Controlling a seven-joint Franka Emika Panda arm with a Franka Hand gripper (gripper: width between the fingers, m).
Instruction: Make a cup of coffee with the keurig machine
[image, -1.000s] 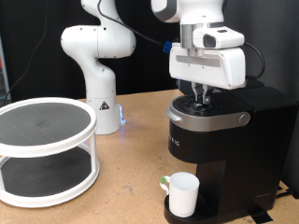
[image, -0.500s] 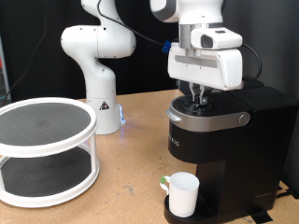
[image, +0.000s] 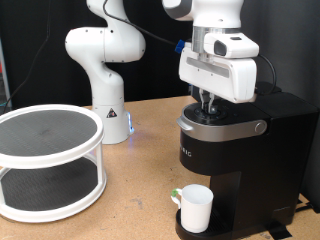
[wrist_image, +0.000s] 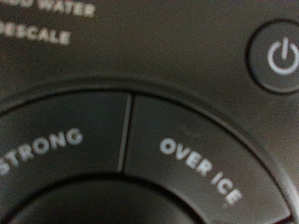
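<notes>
The keurig machine (image: 245, 150) is a black box at the exterior view's right, with its grey lid handle (image: 225, 127) down. The white cup (image: 196, 207) stands upright on its drip tray under the spout. My gripper (image: 211, 107) hangs just over the machine's top, its dark fingers close together and pointing down at the button panel. The wrist view shows none of the fingers, only the panel (wrist_image: 140, 56) from very near: a "STRONG" button (wrist_image: 47, 149), an "OVER ICE" button (wrist_image: 196, 170) and a round power button (wrist_image: 277, 58). I cannot tell whether the fingertips touch the panel.
A white two-tier round rack (image: 45, 165) stands on the wooden table (image: 140, 190) at the exterior view's left. My own white robot arm (image: 105, 75) stands at the back, with a small blue light at its base.
My hand has shifted slightly to the exterior view's left and tilted a little over the machine's top. The cup and the machine have not moved.
</notes>
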